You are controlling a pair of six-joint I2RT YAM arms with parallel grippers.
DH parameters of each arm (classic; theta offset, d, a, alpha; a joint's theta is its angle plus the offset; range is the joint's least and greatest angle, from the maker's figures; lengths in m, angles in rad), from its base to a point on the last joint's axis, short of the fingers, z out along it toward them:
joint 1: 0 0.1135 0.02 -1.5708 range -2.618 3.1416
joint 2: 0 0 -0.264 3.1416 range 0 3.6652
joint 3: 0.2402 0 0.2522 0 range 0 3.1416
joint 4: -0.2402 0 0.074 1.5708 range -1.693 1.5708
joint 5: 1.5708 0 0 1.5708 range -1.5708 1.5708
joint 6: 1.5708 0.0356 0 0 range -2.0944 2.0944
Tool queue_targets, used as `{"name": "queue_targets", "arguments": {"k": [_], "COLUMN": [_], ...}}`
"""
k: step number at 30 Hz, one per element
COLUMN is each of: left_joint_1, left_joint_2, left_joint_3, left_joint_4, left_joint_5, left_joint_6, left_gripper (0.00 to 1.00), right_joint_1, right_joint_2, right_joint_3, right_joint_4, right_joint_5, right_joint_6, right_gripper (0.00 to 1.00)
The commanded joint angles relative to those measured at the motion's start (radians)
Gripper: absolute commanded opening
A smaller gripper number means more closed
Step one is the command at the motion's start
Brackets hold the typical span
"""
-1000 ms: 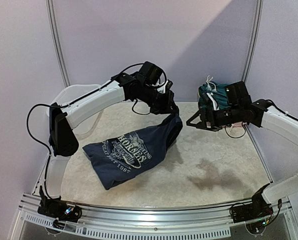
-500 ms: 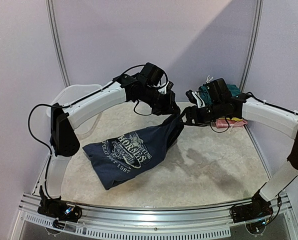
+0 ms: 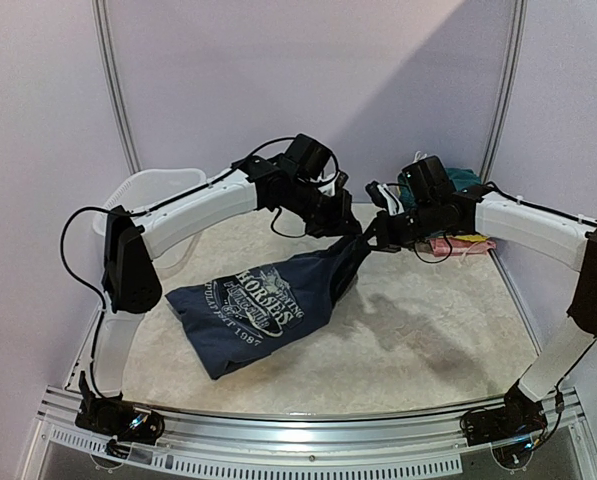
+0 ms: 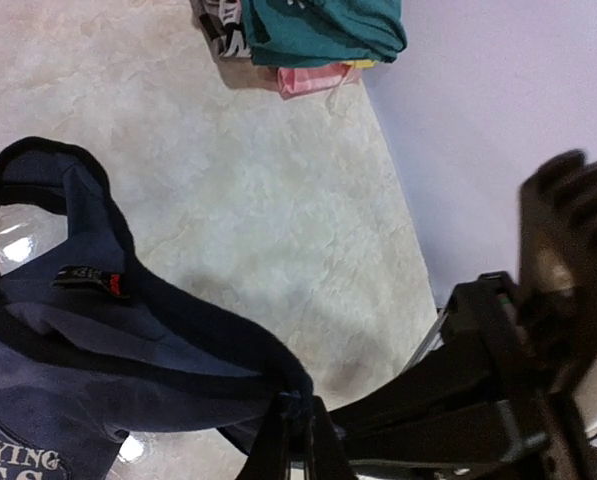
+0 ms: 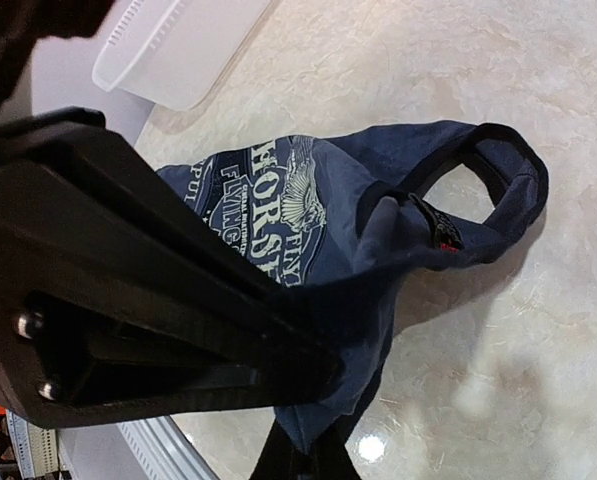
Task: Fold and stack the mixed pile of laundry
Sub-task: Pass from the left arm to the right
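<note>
The navy T-shirt (image 3: 263, 305) lies left of the counter's (image 3: 428, 330) centre; open surface runs to the near right corner. The left hand (image 3: 346, 232) and right hand (image 3: 371, 240), nearly tip to tip, both pinch its lifted collar end.

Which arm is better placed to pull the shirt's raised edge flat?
Right, likely: right gripper is shut on the shirt edge beside the left gripper, and bare table lies on its side.

My left arm (image 3: 193, 205) and right arm (image 3: 523, 225): white link shells, black joints, loose black cables; left gripper (image 3: 351, 234) and right gripper (image 3: 369, 243) all black.
</note>
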Motion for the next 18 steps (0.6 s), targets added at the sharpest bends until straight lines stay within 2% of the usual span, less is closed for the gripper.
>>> {"name": "queue_targets", "arguments": {"k": [1, 5, 7, 9, 10, 14, 18], "left_joint_1": [-0.02, -0.026, -0.027, -0.028, -0.03, -0.051, -0.1], "left_joint_2": [-0.081, -0.213, -0.289, -0.372, -0.417, -0.587, -0.739], "left_joint_3": [-0.095, -0.215, -0.306, -0.396, -0.443, -0.639, -0.829], "left_joint_4": [-0.009, -0.047, -0.071, -0.097, -0.113, -0.206, -0.288], "left_joint_5": [-0.057, -0.16, -0.22, -0.287, -0.328, -0.478, -0.589], "left_joint_6": [0.038, 0.093, 0.116, 0.127, 0.131, 0.132, 0.084], "left_gripper": [0.12, 0.46, 0.59, 0.78, 0.84, 0.9, 0.91], "right_joint_1": [0.007, 0.008, 0.007, 0.007, 0.008, 0.007, 0.006], "right_joint_2": [-0.033, -0.067, -0.082, -0.09, -0.093, -0.104, -0.104], "right_joint_3": [0.034, 0.068, 0.086, 0.101, 0.107, 0.123, 0.164], "right_joint_4": [0.017, 0.016, 0.011, 0.003, -0.003, -0.01, -0.041], "right_joint_5": [-0.03, -0.033, -0.017, 0.011, 0.03, 0.092, 0.149], "right_joint_6": [0.046, 0.086, 0.107, 0.129, 0.142, 0.187, 0.226], "right_gripper": [0.0, 0.0, 0.0, 0.0, 0.0, 0.0, 0.0]}}
